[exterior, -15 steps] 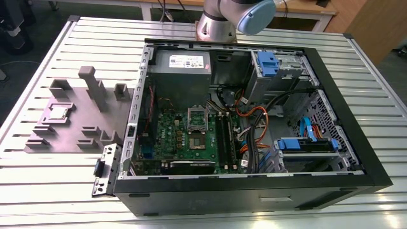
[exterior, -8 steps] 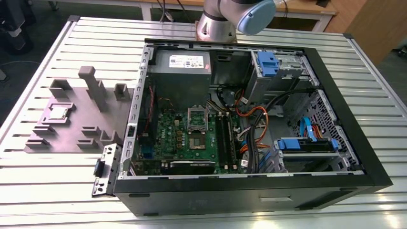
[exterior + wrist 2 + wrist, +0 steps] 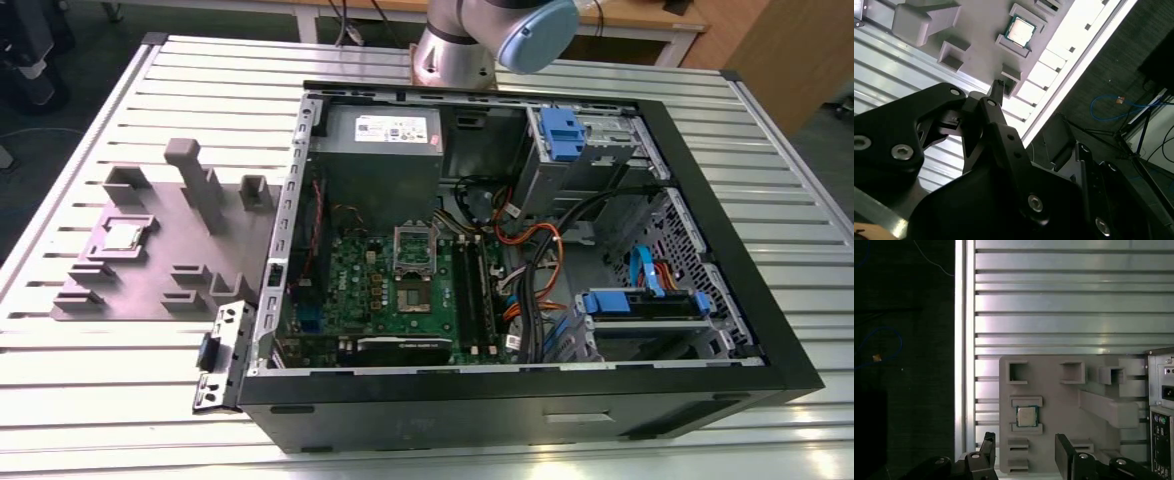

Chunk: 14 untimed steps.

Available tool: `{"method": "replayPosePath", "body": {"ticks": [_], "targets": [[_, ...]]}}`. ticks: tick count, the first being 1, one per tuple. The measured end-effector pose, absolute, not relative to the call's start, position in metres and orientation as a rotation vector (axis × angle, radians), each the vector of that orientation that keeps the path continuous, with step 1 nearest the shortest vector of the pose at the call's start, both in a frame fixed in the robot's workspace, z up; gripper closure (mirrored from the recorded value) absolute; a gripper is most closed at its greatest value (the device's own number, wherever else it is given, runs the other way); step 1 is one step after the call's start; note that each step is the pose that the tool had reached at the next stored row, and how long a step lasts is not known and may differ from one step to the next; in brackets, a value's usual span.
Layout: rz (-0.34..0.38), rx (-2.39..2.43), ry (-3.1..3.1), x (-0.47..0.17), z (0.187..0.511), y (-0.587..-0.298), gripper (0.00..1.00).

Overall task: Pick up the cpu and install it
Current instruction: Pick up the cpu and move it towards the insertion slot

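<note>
While the cpu (image 3: 1026,416) sits flat in its pocket of the grey tray (image 3: 1059,410), on the slatted table (image 3: 1064,300) at the exterior view's left of the open computer case (image 3: 521,405), the gripper (image 3: 1026,444) hangs above the tray, its fingers (image 3: 989,445) spread apart with nothing between them. The cpu lies just ahead of that gap, in line with its middle. Being square, it has no long axis, and its edges run square to the fingers. The wrist appears to point straight down, clear of the tray.
</note>
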State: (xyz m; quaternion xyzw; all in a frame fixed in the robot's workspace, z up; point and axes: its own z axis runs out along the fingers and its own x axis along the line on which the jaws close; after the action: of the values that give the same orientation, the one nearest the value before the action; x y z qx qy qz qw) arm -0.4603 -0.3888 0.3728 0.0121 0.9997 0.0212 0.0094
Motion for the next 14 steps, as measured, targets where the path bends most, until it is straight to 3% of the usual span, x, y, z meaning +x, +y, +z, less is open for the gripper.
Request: {"method": "replayPosePath", "body": {"ticks": [14], "targets": [[0.066, 0.038, 3.122, -0.46, 0.36, -0.389, 0.41]]}}
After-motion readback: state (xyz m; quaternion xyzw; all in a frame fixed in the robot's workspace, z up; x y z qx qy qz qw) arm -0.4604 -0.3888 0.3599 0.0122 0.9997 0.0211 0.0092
